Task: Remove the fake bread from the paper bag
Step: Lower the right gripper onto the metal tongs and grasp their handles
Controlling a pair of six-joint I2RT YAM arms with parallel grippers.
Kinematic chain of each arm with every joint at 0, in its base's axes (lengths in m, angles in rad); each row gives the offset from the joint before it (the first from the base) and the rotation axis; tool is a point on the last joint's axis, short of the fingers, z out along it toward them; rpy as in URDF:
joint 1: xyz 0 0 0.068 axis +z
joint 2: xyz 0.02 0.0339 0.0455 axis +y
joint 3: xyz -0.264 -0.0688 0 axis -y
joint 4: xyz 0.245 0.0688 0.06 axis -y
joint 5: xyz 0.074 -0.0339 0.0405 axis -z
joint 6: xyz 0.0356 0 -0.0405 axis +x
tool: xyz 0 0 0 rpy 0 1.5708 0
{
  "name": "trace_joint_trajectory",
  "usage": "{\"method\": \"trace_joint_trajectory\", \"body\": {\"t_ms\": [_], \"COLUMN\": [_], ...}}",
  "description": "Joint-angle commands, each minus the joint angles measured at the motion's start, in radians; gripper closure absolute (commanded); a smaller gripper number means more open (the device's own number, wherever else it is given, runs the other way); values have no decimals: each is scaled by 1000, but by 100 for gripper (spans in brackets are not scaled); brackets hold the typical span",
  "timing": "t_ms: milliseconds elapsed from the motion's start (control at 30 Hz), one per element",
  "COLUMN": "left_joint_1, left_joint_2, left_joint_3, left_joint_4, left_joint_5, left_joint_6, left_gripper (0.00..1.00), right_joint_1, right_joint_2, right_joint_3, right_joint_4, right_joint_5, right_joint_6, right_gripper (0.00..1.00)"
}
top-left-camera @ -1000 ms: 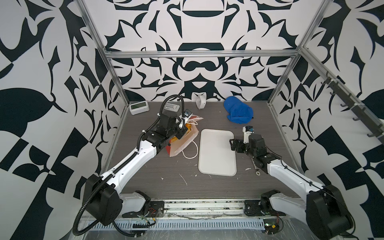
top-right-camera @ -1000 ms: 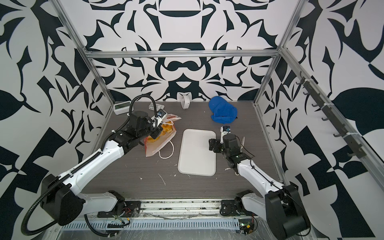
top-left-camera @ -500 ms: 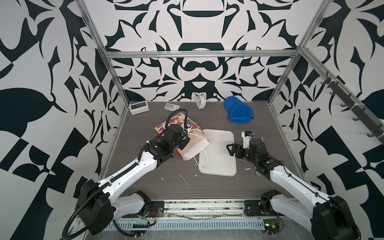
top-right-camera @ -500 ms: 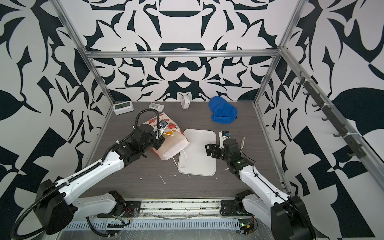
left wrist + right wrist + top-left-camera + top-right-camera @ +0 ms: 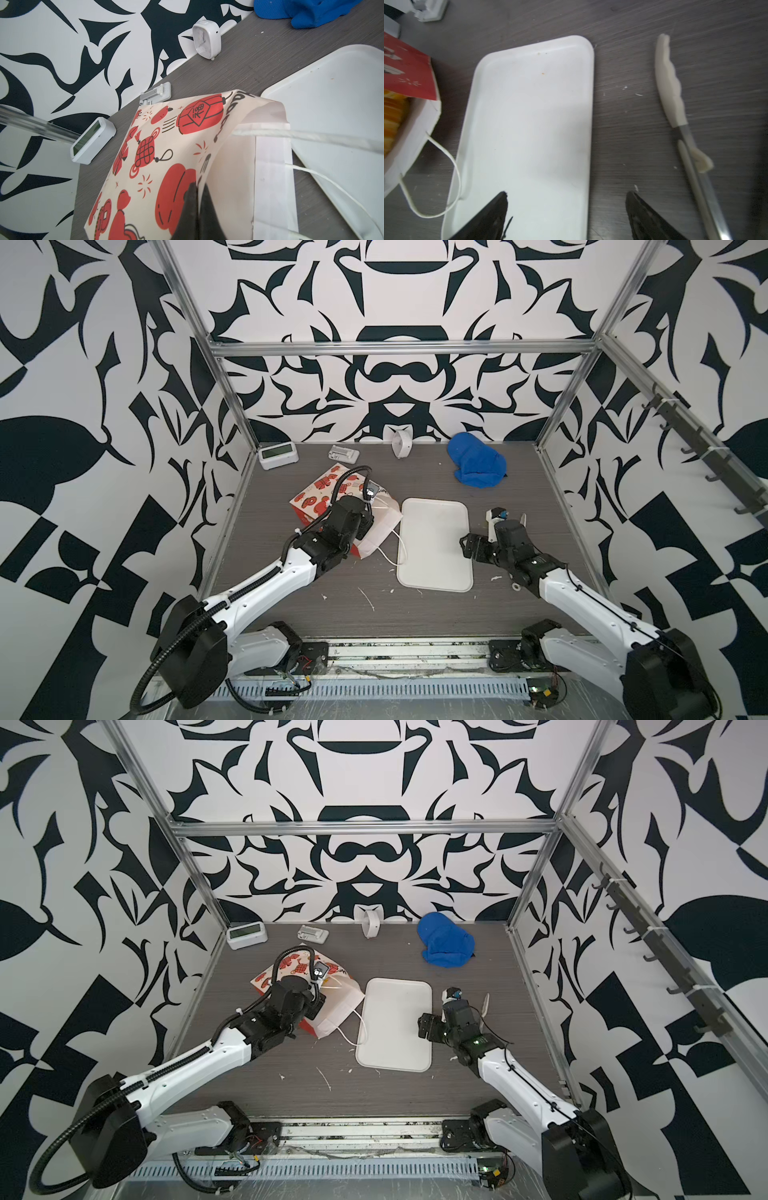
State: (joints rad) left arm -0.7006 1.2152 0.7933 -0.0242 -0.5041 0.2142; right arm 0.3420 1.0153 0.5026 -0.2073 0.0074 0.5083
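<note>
Left of the tray the left gripper [image 5: 198,188] clamps the paper bag's [image 5: 322,497] upper wall, likely holding its mouth agape toward the tray [image 5: 434,547]; bread [image 5: 392,118] sits just inside. By the tray's right edge the right gripper [image 5: 566,197] waits wide, empty.

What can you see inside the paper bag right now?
Through the paper bag's open mouth the right wrist view shows glossy orange fake bread. The bag's walls cover the rest, so the number of pieces cannot be told.

The character 福 printed on the paper bag [image 5: 158,149] reads clearly
</note>
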Motion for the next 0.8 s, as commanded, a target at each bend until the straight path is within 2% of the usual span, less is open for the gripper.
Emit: {"method": "trace_joint_trajectory", "body": {"t_ms": [0, 100, 233, 500, 733, 767], "left_joint_1": [3, 4, 4, 4, 3, 4], "left_joint_2": [22, 34, 51, 49, 52, 86], "left_joint_3": [-14, -24, -37, -54, -40, -37], "left_joint_4": [57, 81, 111, 143, 156, 157], "left_joint_5": [-41, -60, -80, -106, -123, -122], "left_joint_6": [-18, -22, -21, -18, -5, 0], "left_gripper": [97, 97, 97, 97, 97, 97], "right_joint_1": [2, 2, -13, -183, -208, -210], "right_joint_2": [-29, -19, -6, -18, 85, 102], "right_joint_3": [91, 145, 171, 155, 152, 158], "right_joint_4": [-166, -284, -360, -412, -413, -413], "right_joint_5": [165, 267, 326, 259, 198, 195], "right_joint_6": [-32, -50, -65, -89, -77, -76], "right_gripper": [9, 8, 6, 2, 1, 1]}}
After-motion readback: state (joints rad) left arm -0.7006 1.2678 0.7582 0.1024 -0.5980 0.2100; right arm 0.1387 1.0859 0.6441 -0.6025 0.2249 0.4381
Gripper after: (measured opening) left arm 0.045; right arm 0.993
